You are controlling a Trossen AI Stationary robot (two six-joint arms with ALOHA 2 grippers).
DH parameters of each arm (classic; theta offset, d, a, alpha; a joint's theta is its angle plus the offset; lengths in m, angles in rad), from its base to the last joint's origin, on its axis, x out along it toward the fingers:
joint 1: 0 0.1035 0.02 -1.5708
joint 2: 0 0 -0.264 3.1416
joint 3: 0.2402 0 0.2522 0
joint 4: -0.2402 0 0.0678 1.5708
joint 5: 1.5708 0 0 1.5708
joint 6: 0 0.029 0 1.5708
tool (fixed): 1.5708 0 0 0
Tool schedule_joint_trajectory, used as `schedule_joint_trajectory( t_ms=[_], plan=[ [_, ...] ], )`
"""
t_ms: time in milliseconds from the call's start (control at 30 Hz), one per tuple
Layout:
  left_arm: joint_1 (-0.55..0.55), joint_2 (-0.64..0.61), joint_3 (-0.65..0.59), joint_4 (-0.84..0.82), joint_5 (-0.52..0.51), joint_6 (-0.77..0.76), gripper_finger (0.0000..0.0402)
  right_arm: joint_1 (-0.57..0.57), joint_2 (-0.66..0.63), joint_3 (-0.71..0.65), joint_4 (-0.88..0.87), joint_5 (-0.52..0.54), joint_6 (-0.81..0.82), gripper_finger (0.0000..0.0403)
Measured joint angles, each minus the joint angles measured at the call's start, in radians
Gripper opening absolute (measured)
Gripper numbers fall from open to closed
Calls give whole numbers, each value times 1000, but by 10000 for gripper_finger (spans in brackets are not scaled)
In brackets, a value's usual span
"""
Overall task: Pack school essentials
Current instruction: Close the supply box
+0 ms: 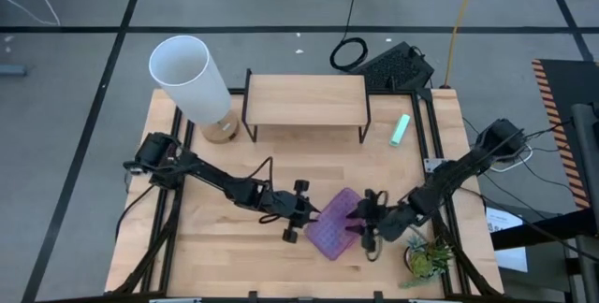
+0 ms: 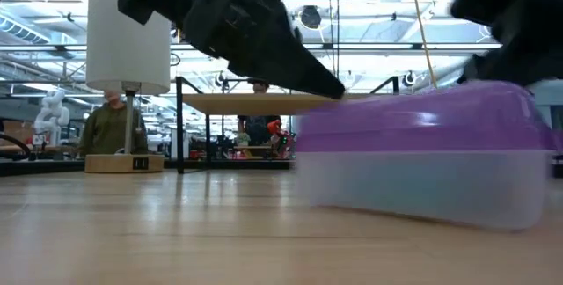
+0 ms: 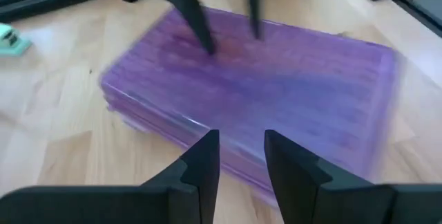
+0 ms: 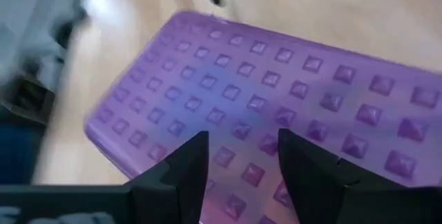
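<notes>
Both arms close in on the purple-lidded case near the front of the table.

The left gripper (image 1: 304,214) sits at the nine o'clock end of the clear plastic case with its purple lid (image 1: 335,223), and the right gripper (image 1: 367,223) at the three o'clock end. Each has its fingers a narrow gap apart, the left probably pinching the case's edge, the right low at the case's side. None of the stationery shows on the table; whether it lies inside the case I cannot tell. A small green marker-like piece (image 1: 401,130) lies well apart at one o'clock. To do this well, I'd say one gripper should pin the case while the other works the lid, pressing evenly so it does not skid. The potted plant (image 1: 429,259) stands close at four o'clock, near the table's front edge (image 1: 234,294), and crowds the right arm. Open board lies toward seven o'clock; the wooden shelf (image 1: 306,100) and white lamp (image 1: 192,79) stand at the back.
</notes>
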Motion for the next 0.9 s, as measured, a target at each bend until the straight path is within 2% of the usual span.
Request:
schedule_joint_trajectory(
  t_ms=[67,200,333,433,567,733,900],
  plan=[
    [0,-15,1,-29,-1,-6,119,-6,49,4,37,-16,35,163],
    [-15,-74,1,-197,-38,-40,119,-12,113,3,169,12,56,147],
    [-54,-164,0,-441,-178,-105,120,-43,143,-4,276,75,95,131],
    [-85,-247,-1,-595,-264,-186,120,-69,144,-8,294,156,108,126],
    [-120,-361,0,-727,-288,-320,120,-106,146,11,288,266,113,128],
    [-177,-454,-9,-787,-332,-457,120,-153,145,39,289,352,119,129],
    [-199,-447,-80,-698,-398,-537,120,-176,149,63,394,331,-24,130]
  ],
)
